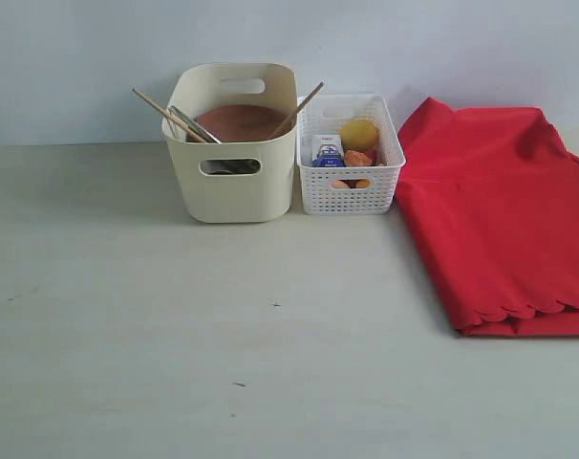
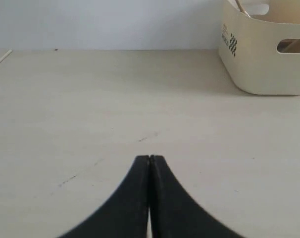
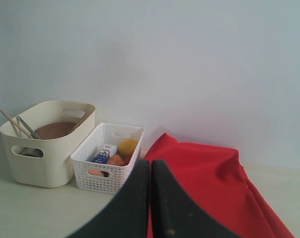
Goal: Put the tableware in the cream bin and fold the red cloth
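Cream plastic bin [image 1: 234, 196] stands toward the far side of a pale counter [image 1: 175, 335], a little left of centre, in front of a light wall. A round brown plate [image 1: 240, 121] lies inside it and fills most of the opening. Two wooden chopsticks [image 1: 165, 113] stick out of the bin, one slanting over the left rim and the other [image 1: 301, 106] over the right rim. A metal knife [image 1: 196, 126] rests beside the left chopstick, its end above the rim. Something dark shows through the near handle cut-out, too hidden to name.

Just right of the bin sits a smaller white lattice basket [image 1: 351, 196]. It holds food: a yellow lemon [image 1: 359, 133], a blue and white carton [image 1: 328, 151] and some orange pieces.

A red cloth [image 1: 500, 220] lies on the counter right of the basket, running from the far side toward the near side. Its scalloped edge faces near, with another red layer showing beneath it.

In its wrist view the left end effector [image 2: 149, 159] is clenched. Its black jaws are pressed together with nothing between them, over bare counter left of the bin. The right end effector [image 3: 150, 166] is likewise clenched and empty, facing the bin, basket and cloth.
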{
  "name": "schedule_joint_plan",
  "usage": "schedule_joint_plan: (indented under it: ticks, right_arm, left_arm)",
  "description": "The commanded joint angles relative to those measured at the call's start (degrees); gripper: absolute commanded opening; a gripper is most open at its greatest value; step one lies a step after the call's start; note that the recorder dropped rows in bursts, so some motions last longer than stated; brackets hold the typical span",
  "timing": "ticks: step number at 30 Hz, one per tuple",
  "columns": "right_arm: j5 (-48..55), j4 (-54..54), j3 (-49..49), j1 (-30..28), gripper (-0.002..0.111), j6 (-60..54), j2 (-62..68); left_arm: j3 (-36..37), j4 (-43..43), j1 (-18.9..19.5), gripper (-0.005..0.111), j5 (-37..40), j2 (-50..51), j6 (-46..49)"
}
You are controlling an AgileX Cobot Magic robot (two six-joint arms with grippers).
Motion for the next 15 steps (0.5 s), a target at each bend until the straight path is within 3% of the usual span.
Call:
schedule_joint_plan:
  ticks: [1, 15]
  right_arm:
    - [-0.27, 0.3, 0.29, 0.21, 0.001, -0.11, -0.26]
    - [-0.27, 0.3, 0.29, 0.21, 0.001, -0.12, -0.26]
  left_arm:
    - [0.22, -0.6, 0.54, 0.0, -0.93, -0.27, 0.26]
    - [0.22, 0.03, 0.54, 0.0, -0.93, -0.27, 0.47]
